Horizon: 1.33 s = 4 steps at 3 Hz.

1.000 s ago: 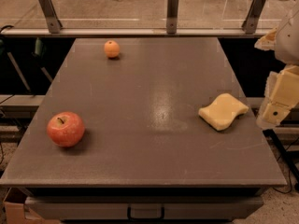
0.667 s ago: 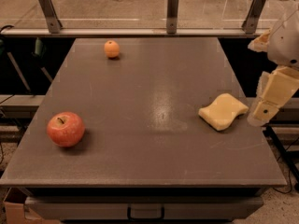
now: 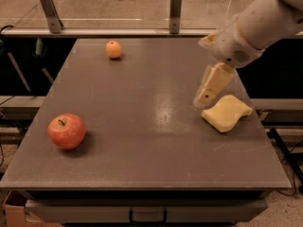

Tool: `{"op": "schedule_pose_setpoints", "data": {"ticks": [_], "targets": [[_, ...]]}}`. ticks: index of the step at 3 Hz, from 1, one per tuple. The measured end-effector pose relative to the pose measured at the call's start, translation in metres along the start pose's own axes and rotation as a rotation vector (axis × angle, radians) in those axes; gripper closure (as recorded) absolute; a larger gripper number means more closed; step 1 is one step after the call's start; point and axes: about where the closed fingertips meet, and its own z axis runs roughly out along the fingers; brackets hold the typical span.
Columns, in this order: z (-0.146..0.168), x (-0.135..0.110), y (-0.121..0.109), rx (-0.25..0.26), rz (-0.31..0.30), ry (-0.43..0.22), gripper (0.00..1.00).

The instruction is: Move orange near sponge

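Observation:
The small orange (image 3: 113, 49) sits at the far left of the grey table (image 3: 142, 141). The pale yellow sponge (image 3: 227, 112) lies flat at the right side of the table. My gripper (image 3: 206, 96) hangs from the white arm that comes in from the upper right. It hovers above the table just left of the sponge, far to the right of the orange, and holds nothing.
A larger red-pink apple (image 3: 66, 131) stands near the front left of the table. A rail with metal posts (image 3: 175, 11) runs behind the far edge. The table drops off at the right edge close to the sponge.
The arm has swung in from the right edge and moved left over the table, so the gripper now sits just left of the sponge. The orange, apple and sponge have not moved.

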Motion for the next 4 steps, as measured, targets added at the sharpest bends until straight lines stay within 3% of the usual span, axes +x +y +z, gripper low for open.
{"op": "schedule_pose_setpoints", "data": {"ticks": [1,2,3,4], "targets": [[0.042,-0.038,-0.028,0.022,-0.013,-0.126,0.0],[0.042,-0.038,-0.028,0.022,-0.012,-0.126,0.0],[0.07,-0.042,-0.055,0.094,0.049,-0.161,0.0],[0.111,-0.057,-0.109,0.166,0.087,-0.242,0.0]]}}
